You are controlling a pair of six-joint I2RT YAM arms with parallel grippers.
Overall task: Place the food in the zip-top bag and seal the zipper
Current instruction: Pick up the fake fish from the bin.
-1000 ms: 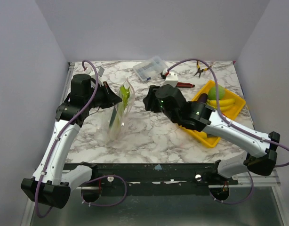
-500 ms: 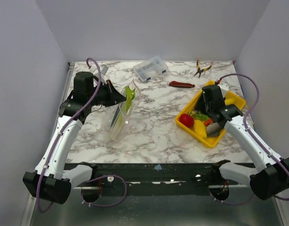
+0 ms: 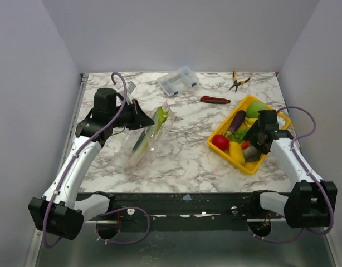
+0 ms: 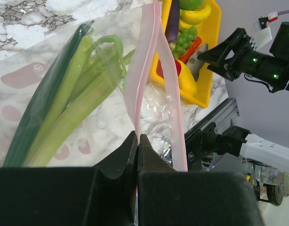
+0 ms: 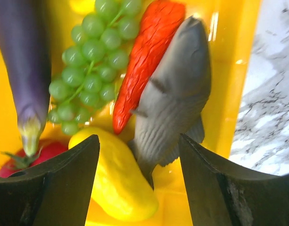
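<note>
Your right gripper (image 5: 139, 141), back from the zip-top bag (image 3: 151, 136), hangs wide open and empty over the tray's (image 5: 227, 70) gray fish (image 5: 175, 94), ready to pick again.

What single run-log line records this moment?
left gripper: shut on zipper | right gripper: open over tray | celery: in bag | bag: unsealed

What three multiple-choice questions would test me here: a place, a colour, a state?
1. Where is the celery? A in a bowl; B in the clear bag; C on a plate.
2. What colour is the tray? A blue; B white; C yellow.
3. The left gripper is: A shut on the bag's pink strip; B wide open; C holding a spoon.
Answers: 1 B, stalks show through the plastic; 2 C, its walls are yellow; 3 A, its jaws pinch the strip.
</note>
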